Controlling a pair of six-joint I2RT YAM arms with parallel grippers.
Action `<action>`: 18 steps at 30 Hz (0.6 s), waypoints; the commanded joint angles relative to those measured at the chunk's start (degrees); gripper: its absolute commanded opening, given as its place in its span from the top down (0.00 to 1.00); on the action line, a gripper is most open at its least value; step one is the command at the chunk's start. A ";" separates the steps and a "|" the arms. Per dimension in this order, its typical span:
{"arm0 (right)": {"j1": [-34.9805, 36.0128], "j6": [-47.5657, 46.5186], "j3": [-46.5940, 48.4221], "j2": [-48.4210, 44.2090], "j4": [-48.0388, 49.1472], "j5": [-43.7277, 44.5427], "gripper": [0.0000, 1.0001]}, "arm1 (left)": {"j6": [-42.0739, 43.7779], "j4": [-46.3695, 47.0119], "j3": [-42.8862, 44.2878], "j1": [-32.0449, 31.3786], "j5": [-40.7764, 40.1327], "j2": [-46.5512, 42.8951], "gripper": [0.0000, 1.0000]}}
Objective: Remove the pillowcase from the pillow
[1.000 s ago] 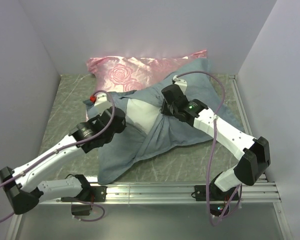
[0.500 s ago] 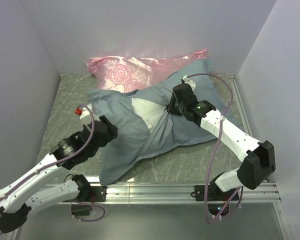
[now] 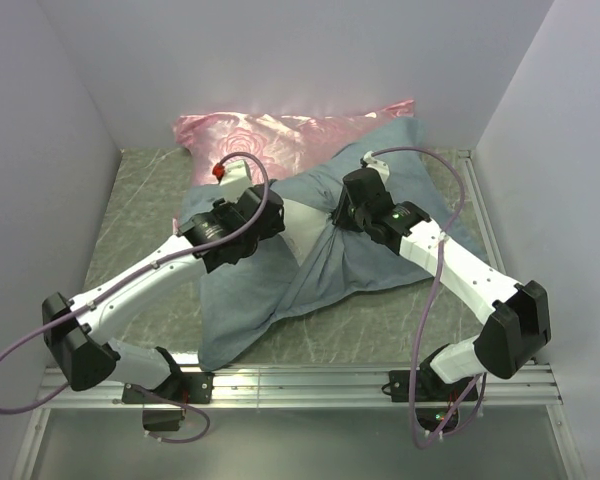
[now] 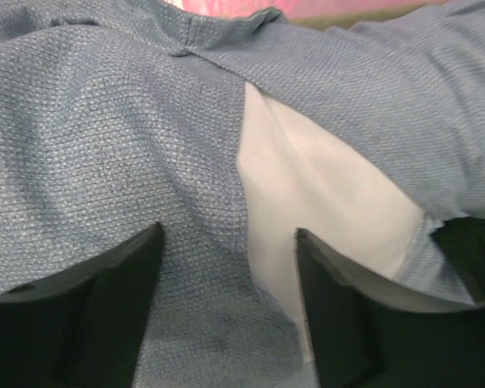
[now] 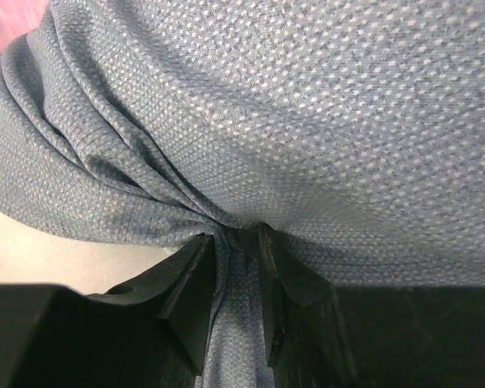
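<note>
The slate blue-grey pillowcase (image 3: 270, 280) lies crumpled across the middle of the table. The white pillow (image 3: 302, 228) shows through its opening. My left gripper (image 3: 270, 215) hovers open over the left edge of that opening; in the left wrist view its fingers (image 4: 105, 307) straddle the pillowcase hem (image 4: 202, 242) beside the white pillow (image 4: 307, 194), holding nothing. My right gripper (image 3: 342, 215) is shut on a bunched fold of the pillowcase (image 5: 238, 242) at the right of the opening, with pleats radiating from the pinch.
A shiny pink rose-patterned pillow (image 3: 280, 135) lies at the back, partly under the pillowcase. Walls enclose the left, back and right. A metal rail (image 3: 320, 380) runs along the near edge. Green marbled tabletop (image 3: 140, 200) shows at the left.
My left arm swung out to the left, then came back in over the pillow opening, and its jaws opened. The right gripper kept its grip and shifted slightly to the right.
</note>
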 commanded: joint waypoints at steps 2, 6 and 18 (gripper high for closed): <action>0.00 -0.43 -0.27 0.91 -1.57 3.53 0.66 | 0.74 -2.36 3.69 -0.07 -3.28 1.08 0.45; -0.44 -0.87 0.26 2.05 -2.53 5.02 0.65 | 1.34 -3.59 2.82 -0.07 -3.73 -1.11 0.91; -14.77 -0.87 -4.22 -3.66 -1.57 0.02 0.72 | 1.00 -4.13 -12.81 3.71 0.66 -19.21 1.00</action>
